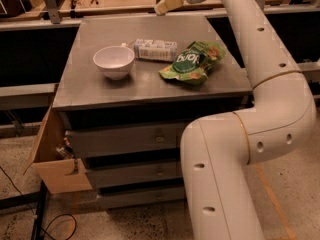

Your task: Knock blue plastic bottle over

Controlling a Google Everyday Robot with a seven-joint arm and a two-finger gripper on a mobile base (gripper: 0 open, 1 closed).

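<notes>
On the grey metal table (pixel 85 91) the slim clear blue plastic bottle (pixel 156 49) already lies toppled below your hovering tool (pixel 169 3), which is empty, though whether open or closed you cannot tell; nothing seems left.

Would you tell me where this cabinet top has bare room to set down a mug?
Free: the far strip behind the blue plastic bottle, where the gripper hangs overhead; the front strip before the white bowl and green bag; the left margin of the cabinet top. Crowded: the middle row.
</notes>
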